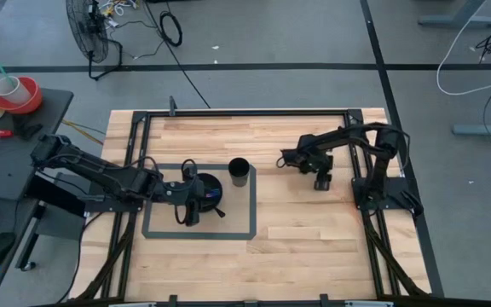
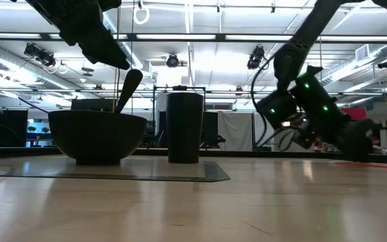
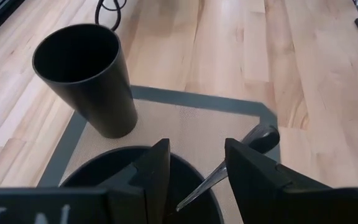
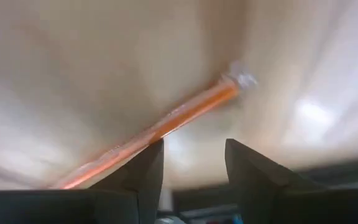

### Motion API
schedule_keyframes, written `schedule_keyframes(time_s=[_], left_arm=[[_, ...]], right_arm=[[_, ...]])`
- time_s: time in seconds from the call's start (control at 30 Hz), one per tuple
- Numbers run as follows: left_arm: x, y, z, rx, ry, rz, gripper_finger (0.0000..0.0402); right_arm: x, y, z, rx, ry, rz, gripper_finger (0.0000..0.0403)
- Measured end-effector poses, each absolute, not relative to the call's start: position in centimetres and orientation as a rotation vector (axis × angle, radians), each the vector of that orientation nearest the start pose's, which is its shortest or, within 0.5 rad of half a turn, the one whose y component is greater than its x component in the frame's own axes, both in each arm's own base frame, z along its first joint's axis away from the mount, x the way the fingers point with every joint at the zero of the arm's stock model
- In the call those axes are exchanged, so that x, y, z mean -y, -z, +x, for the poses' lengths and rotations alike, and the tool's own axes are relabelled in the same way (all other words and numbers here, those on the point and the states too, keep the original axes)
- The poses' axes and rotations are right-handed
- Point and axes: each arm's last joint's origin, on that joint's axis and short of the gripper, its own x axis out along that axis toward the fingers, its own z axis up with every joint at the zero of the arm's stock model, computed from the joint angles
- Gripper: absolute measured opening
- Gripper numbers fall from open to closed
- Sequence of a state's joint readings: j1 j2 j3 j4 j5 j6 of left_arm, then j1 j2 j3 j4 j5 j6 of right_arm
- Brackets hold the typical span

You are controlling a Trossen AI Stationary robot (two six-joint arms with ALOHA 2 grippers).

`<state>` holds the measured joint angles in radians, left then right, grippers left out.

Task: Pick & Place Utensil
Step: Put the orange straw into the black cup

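Observation:
A black bowl (image 2: 98, 134) stands on a grey mat (image 1: 241, 228) at the table's left. A dark metal spoon (image 3: 258, 138) stands slanted in the bowl, leaning on its rim, with its broad end sticking up and out (image 2: 129, 87). A black cup (image 1: 239, 170) stands upright on the mat just beyond the bowl. My left gripper (image 3: 197, 152) hangs open just above the bowl, its fingers up above the spoon, and it also shows in the low view (image 2: 106, 50). My right gripper (image 1: 320, 181) is open and empty above the table's right half.
A thin orange rod-like thing (image 4: 160, 129) shows blurred on the wood under my right gripper. Bare wood lies between the mat and the right arm and toward the near edge. Black frame rails (image 1: 135, 145) run along the table's sides.

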<state>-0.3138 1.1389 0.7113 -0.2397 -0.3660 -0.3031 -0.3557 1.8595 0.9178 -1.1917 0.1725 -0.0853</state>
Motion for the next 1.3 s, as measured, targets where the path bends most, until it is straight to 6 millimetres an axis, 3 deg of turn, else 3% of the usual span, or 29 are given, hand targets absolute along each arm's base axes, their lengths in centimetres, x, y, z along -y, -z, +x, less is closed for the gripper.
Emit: schedule_keyframes(time_s=[0.17, 0.3, 0.57, 0.7, 1.03, 1.3], left_arm=[[6.5, -23.4, 21.9, -0.662, -0.138, -0.045, 0.016], [7.2, -23.4, 21.7, -0.653, -0.126, -0.025, 0.0161], [7.4, -23.4, 21.6, -0.652, -0.122, -0.013, 0.0161], [7.4, -23.4, 21.6, -0.652, -0.118, 0.008, 0.0161], [7.5, -23.4, 21.5, -0.654, -0.111, 0.012, 0.0161], [7.5, -23.4, 21.5, -0.653, -0.111, 0.013, 0.0161]], right_arm=[[7.1, -12.2, 24.2, -2.053, 0.142, 0.2, 0.0173], [6.0, -13.5, 24.6, -1.993, 0.117, 0.219, 0.0173], [5.3, -16.1, 24.4, -1.853, 0.331, 0.261, 0.0173], [5.3, -15.8, 24.5, -1.815, 0.438, 0.319, 0.0173], [4.5, -12.5, 22.6, -1.782, 0.506, 0.477, 0.017], [3.8, -12.2, 22.4, -1.772, 0.571, 0.481, 0.0121]])
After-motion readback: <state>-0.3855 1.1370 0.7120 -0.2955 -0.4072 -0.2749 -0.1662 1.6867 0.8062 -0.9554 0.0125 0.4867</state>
